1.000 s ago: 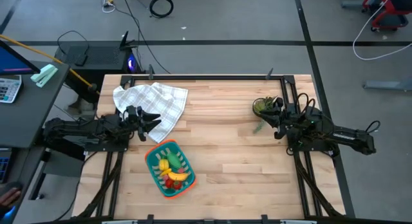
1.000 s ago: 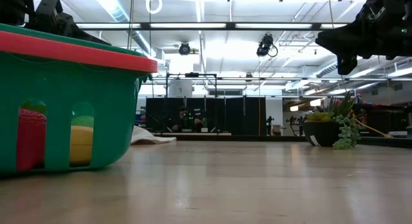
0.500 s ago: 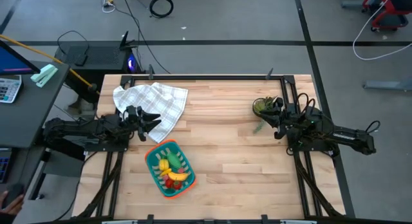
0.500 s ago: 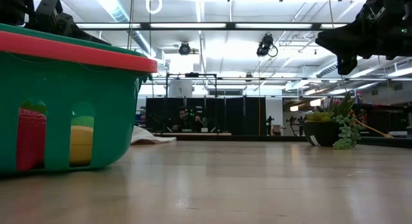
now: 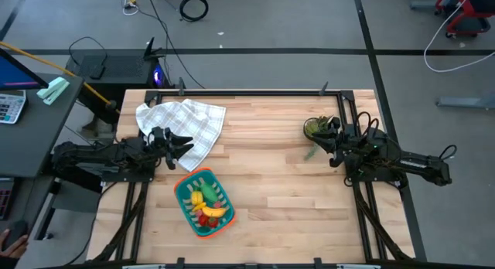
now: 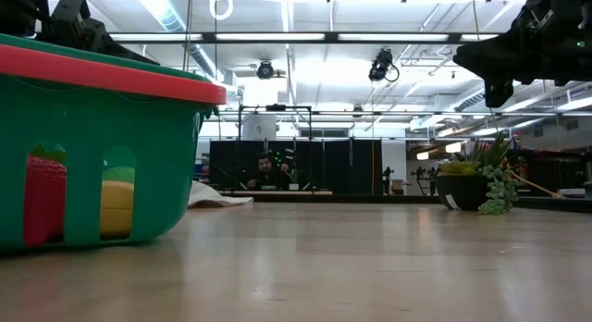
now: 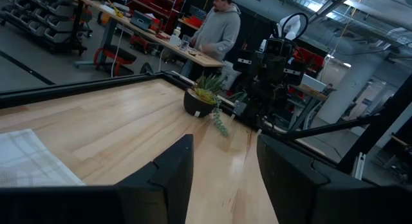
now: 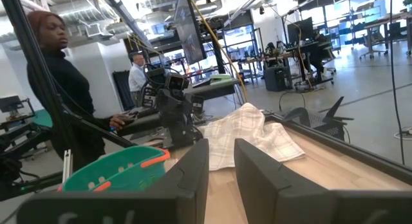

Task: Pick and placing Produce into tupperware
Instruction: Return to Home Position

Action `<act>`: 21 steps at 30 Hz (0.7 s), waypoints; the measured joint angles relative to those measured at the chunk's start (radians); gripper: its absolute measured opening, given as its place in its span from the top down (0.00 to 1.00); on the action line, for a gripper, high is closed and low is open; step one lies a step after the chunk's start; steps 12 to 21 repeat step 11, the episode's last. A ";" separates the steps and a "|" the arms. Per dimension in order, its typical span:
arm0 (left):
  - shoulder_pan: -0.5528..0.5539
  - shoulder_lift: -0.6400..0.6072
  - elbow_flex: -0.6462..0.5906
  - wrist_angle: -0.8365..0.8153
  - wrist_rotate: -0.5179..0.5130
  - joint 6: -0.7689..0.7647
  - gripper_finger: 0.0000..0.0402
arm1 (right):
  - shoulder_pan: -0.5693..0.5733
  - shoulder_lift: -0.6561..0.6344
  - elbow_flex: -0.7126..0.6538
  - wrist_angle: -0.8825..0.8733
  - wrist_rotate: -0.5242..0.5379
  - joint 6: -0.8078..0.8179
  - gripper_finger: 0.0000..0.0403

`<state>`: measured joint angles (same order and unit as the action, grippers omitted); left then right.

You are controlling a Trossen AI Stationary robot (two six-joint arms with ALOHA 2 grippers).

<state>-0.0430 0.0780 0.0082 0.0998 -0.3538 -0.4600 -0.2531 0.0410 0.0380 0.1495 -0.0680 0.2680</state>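
The teal tupperware point(image 5: 203, 202) with its orange rim stands on the table's near-left part. It holds the produce: a yellow banana point(image 5: 216, 212), a yellow piece point(image 5: 197, 199), a green vegetable point(image 5: 209, 191) and small red pieces point(image 5: 204, 219). The low view shows the tupperware point(image 6: 92, 146) close up, with red point(image 6: 42, 197) and yellow point(image 6: 116, 206) behind its slots. My left gripper point(image 5: 188, 145) hovers open above the cloth's near edge, just beyond the tupperware. My right gripper point(image 5: 323, 142) hovers open beside the potted plant. Neither holds anything.
A white checked cloth point(image 5: 184, 120) lies crumpled at the far left. A green potted plant point(image 5: 315, 128) stands at the far right, with a trailing sprig point(image 5: 309, 154) on the wood. People stand beyond the table point(image 7: 219, 31) point(image 8: 61, 89). Bare wood spans the middle.
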 joint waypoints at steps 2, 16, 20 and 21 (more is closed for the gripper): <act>0.000 0.000 0.000 0.000 0.000 0.000 0.56 | 0.000 0.000 0.000 0.000 0.000 0.000 0.80; 0.000 0.000 0.000 0.000 0.000 0.000 0.55 | 0.000 0.000 0.000 0.000 0.000 0.000 0.80; 0.000 0.000 0.000 0.000 0.000 0.000 0.55 | 0.000 0.000 0.000 0.000 0.000 0.000 0.80; 0.000 0.000 0.000 0.000 0.000 0.000 0.55 | 0.000 0.000 0.000 0.000 0.000 0.000 0.80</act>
